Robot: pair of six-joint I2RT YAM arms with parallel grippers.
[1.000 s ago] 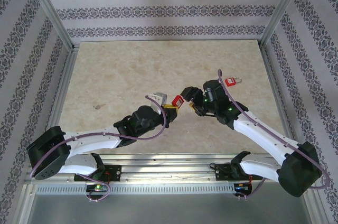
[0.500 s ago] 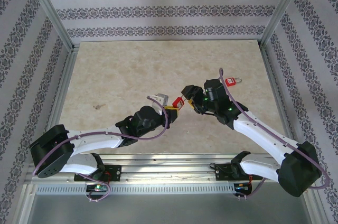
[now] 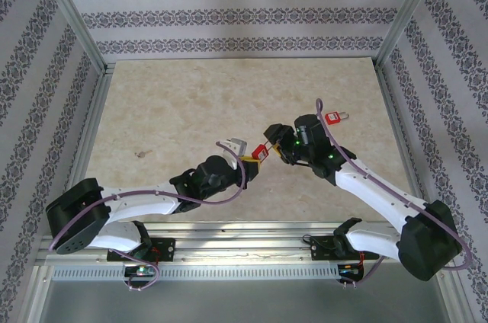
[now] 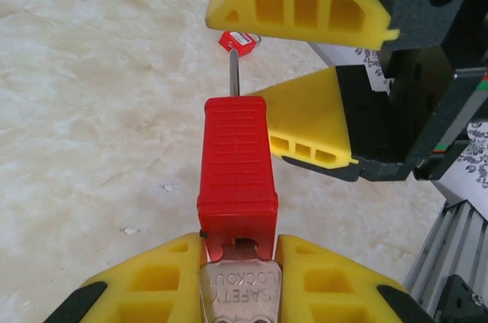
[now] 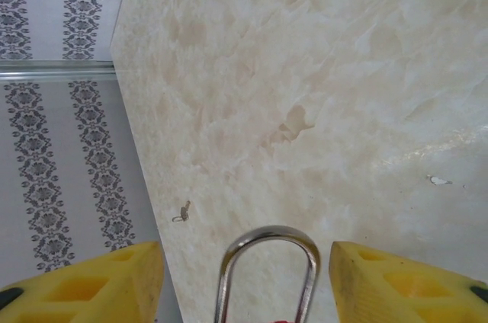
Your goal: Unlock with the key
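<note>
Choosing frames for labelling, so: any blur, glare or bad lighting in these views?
Top external: soft, even light, only faint shadows on the table. Left wrist: red padlock crisp, lettering on the key legible, far tabletop bright and pale. Right wrist: shackle carries bright glints; the marbling is sharp.
</note>
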